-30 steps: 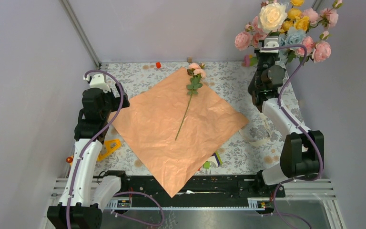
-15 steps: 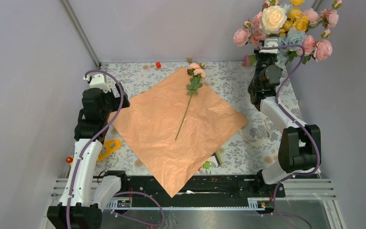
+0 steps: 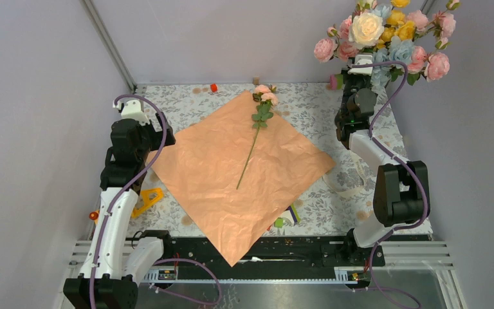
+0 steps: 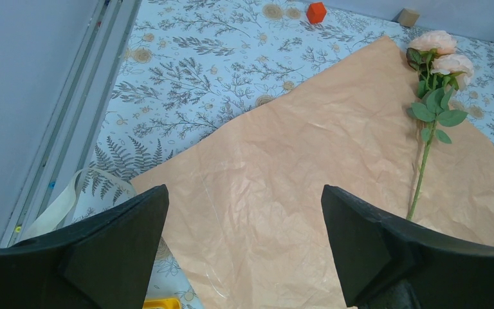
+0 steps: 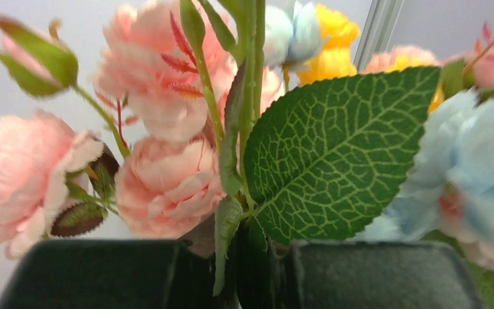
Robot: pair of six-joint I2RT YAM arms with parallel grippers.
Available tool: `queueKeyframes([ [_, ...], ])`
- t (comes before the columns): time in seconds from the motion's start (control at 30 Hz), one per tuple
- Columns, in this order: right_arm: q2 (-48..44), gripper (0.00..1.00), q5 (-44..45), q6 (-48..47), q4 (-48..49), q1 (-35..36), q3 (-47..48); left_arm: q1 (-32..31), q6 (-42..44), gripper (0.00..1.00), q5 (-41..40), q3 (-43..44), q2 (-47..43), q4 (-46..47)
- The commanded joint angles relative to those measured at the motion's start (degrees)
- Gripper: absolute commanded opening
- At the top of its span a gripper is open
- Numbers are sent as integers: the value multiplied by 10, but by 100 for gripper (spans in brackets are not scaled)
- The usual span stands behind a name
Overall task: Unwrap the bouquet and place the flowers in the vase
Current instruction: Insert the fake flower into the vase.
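Note:
The beige-peach wrapping paper lies spread flat on the table. One pink flower stem rests on it. The rest of the flowers, pink, yellow, pale-blue and cream, are held up at the back right corner. My right gripper is shut on their green stems. My left gripper hangs open over the paper's left corner with nothing between its fingers. The vase does not show in any view.
A small orange cube and a tan cube sit by the back wall. A yellow object lies left of the paper. A pale ribbon lies on the patterned cloth at right.
My right arm has lowered a little, carrying the bunch of flowers down with it. The left arm, paper and single stem have not moved.

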Motion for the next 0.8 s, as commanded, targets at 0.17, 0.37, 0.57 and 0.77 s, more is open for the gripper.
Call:
queueKeyframes([
  [0.17, 29, 0, 32, 21, -40, -10, -23, 3, 0, 99, 8, -1, -11, 25],
  [0.37, 36, 0, 33, 34, -51, -16, -26, 3, -1, 99, 10, -2, -13, 25],
  [0.57, 43, 0, 36, 45, -61, -24, -35, 3, -1, 99, 12, -1, -16, 25],
  [0.77, 42, 0, 43, 49, -65, -30, -47, 3, -2, 99, 16, 1, -17, 23],
])
